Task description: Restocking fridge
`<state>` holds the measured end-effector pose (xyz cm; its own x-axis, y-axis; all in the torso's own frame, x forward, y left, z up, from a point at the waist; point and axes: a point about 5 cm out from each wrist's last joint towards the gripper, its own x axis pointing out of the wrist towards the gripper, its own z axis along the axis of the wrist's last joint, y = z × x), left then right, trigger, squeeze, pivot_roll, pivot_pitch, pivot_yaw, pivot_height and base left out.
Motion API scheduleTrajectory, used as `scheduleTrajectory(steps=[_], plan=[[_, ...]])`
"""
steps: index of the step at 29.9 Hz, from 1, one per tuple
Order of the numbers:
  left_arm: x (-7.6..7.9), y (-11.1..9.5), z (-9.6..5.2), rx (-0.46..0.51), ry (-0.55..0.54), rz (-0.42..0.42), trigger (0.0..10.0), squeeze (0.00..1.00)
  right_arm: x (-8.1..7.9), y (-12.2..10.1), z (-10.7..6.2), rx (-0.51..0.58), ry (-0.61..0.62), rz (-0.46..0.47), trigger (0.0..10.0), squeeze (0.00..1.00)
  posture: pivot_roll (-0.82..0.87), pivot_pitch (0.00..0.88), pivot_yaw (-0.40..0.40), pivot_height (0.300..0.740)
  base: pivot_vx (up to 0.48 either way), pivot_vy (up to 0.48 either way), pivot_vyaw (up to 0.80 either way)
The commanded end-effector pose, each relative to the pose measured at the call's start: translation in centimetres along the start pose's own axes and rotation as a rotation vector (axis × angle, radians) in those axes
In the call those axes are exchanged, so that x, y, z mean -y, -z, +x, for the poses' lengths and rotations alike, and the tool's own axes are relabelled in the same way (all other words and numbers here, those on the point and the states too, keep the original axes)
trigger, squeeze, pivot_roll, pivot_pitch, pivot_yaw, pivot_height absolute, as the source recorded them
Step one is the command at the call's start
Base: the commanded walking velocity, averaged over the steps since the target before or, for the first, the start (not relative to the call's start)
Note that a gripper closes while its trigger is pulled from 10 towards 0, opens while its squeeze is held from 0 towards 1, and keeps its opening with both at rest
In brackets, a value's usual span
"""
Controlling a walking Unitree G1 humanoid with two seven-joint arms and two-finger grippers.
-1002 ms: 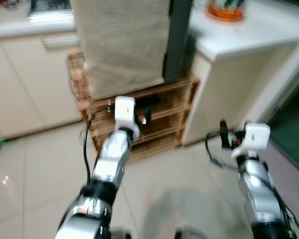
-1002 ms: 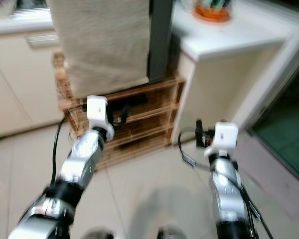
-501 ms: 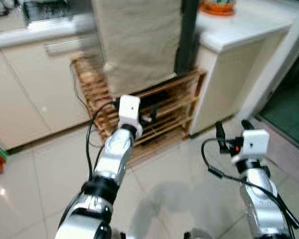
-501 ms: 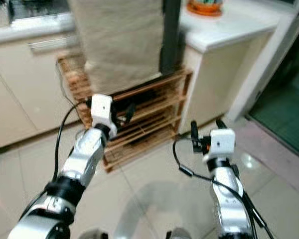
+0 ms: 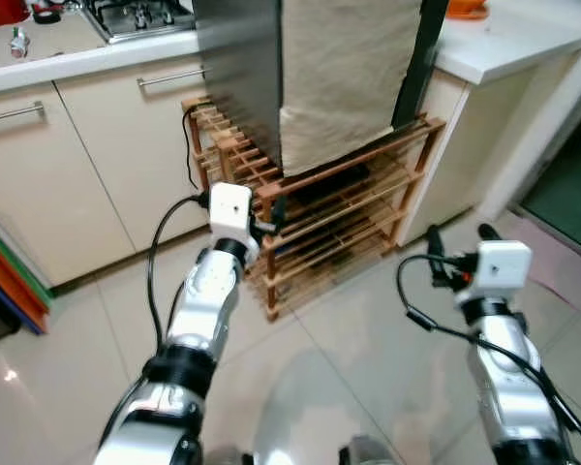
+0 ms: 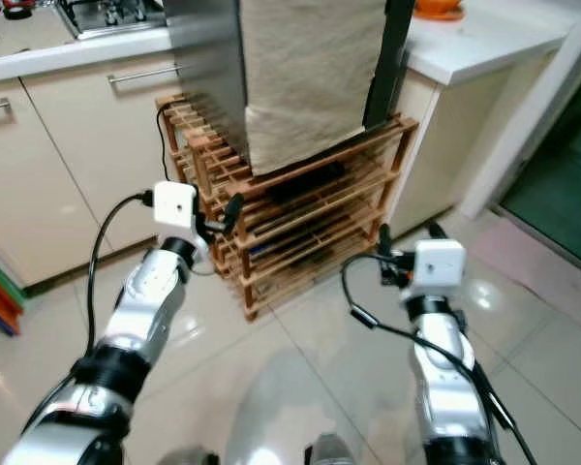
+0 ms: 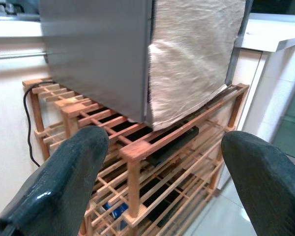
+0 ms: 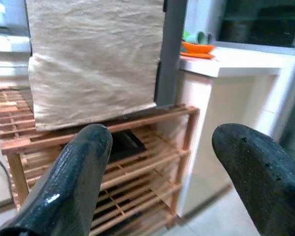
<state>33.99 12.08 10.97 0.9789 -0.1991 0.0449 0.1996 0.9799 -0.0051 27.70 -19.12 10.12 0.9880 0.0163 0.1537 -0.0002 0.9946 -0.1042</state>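
task looks barely begun, imo: both claws empty, no food or drink item seen anywhere to restock with, and the fridge door shows shut. so what's left is pretty much everything: get to the fridge, open it, fetch items, load them.

landmark = wooden rack (image 5: pixel 339 208), the slatted shelf unit on the tiled floor (image 5: pixel 368 387).

nearest: right gripper (image 5: pixel 460 247) hangs over the floor, in front of the rack's right end and apart from it. right wrist view shows its two black fingers (image 8: pixel 73 182) spread wide w/ nothing between them. left gripper (image 5: pixel 266 218) is raised just in front of the rack's front-left corner post, v. close to it, can't tell if touching. left wrist view has its fingers (image 7: pixel 64 182) wide apart too, holding nothing, aimed at the rack's upper slats.

on the rack: a dark flat item (image 7: pixel 174 142) lies on an upper shelf, smth blue (image 7: pixel 115 209) low down, too small to id. a black cable (image 7: pixel 29 118) trails by the rack's left side.

on top of the rack: the fridge (image 5: pixel 237 68), grey metal body, its front draped in a beige cloth (image 5: pixel 344 68) that hangs to the rack's top edge. so the fridge is just above and beyond both claws, left one nearer to it.

beyond: cream cabinets (image 5: pixel 68 174) left of the rack w/ a hob (image 5: pixel 140 15) on the counter; white counter (image 5: pixel 513 34) right of the rack, orange dish (image 8: pixel 199 47) on it.
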Motion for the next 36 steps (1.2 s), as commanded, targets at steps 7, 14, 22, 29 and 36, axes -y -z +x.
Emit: scheduleTrajectory(steps=[7, 14, 22, 29, 36], plan=[[3.0, -1.2, -0.1, 0.086, 0.132, 0.047, 10.0, 0.00, 1.0, 0.2, 0.5, -0.007, 0.019, -0.007, 10.0, 0.00, -0.08, 0.000, -0.016, 0.703, 0.070, 0.462, -0.75], [4.0, -1.7, 0.2, 0.104, 0.168, 0.110, 10.0, 0.00, 0.6, 0.0, 1.1, -0.002, 0.035, 0.007, 10.0, 0.00, -0.08, 0.000, -0.015, 0.703, 0.234, 0.059, -0.11], [2.8, -3.4, 0.4, 0.141, 0.058, -0.033, 10.0, 0.00, 1.3, -2.7, 2.0, 0.074, 0.175, 0.104, 10.0, 0.00, -0.08, 0.000, -0.013, 0.703, 0.364, 0.000, 0.00], [0.4, -2.2, -1.0, 0.087, 0.022, -0.017, 10.0, 0.00, 1.8, -1.5, 0.7, 0.004, 0.165, 0.104, 10.0, 0.00, -0.07, 0.000, -0.019, 0.703, 0.461, 0.000, 0.00], [3.4, -2.3, -1.6, 0.107, 0.154, 0.066, 10.0, 0.00, 1.1, -1.2, 0.8, -0.015, 0.149, 0.118, 10.0, 0.00, -0.07, 0.000, -0.010, 0.703, 0.305, -0.299, 0.00]])
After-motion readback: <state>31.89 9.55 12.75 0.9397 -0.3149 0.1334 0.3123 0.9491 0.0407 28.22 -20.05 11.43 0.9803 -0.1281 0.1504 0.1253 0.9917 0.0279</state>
